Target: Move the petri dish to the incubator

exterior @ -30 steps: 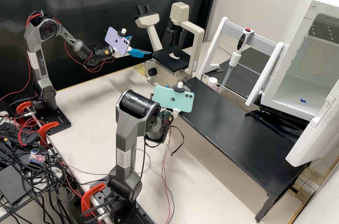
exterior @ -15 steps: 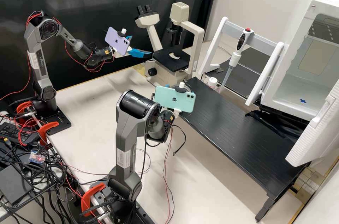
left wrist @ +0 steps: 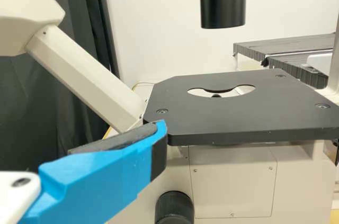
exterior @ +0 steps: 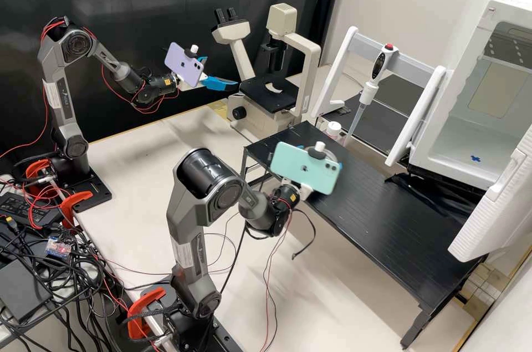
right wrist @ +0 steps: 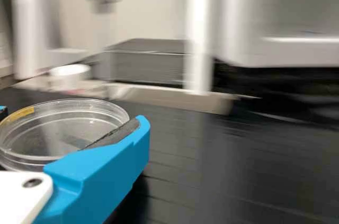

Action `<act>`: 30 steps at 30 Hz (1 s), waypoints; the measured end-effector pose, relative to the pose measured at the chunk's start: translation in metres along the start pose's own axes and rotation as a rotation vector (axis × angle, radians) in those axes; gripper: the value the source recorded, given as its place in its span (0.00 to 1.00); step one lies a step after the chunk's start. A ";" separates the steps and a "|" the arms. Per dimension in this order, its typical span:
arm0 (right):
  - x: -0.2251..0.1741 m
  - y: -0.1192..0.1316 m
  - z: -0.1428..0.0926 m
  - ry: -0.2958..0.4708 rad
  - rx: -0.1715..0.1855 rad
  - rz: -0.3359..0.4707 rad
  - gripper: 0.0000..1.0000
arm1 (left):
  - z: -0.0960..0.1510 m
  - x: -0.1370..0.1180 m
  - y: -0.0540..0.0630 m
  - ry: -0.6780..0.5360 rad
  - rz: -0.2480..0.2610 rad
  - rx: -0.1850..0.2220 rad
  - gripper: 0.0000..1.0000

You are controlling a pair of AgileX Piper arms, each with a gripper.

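The far arm's left gripper (exterior: 221, 71) stands open beside the microscope stage; in the left wrist view one blue finger of the left gripper (left wrist: 100, 176) shows at the stage's corner. Behind the green phone, the right gripper (exterior: 341, 166) is mostly hidden above the black platform, with the clear petri dish (exterior: 331, 153) partly visible. In the right wrist view, the right gripper (right wrist: 73, 117) is shut on the round petri dish (right wrist: 63, 128), one finger on each side, the dish roughly level. The white incubator (exterior: 435, 144) stands open at the right.
The black platform (exterior: 382, 213) runs below the incubator, whose open door (exterior: 493, 202) juts out at the right. A pipette (exterior: 367, 91) hangs on a white stand near a white-capped bottle (exterior: 333, 129). The microscope (exterior: 257, 113) stands at the back.
My right arm has swung rightward over the platform, carrying the petri dish away from the microscope, mostly within the last half second. The left arm has stayed still.
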 end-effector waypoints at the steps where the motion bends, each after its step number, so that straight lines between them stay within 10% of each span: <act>1: 0.000 0.008 0.004 -0.013 0.009 0.028 0.00 | 0.000 0.000 0.000 0.000 0.000 0.000 1.00; 15: 0.031 0.138 0.061 -0.135 0.017 0.364 0.00 | 0.000 0.000 0.000 0.000 0.000 0.000 1.00; 30: 0.110 0.205 0.062 -0.162 0.111 0.403 0.00 | 0.000 0.000 0.000 0.000 0.000 0.000 1.00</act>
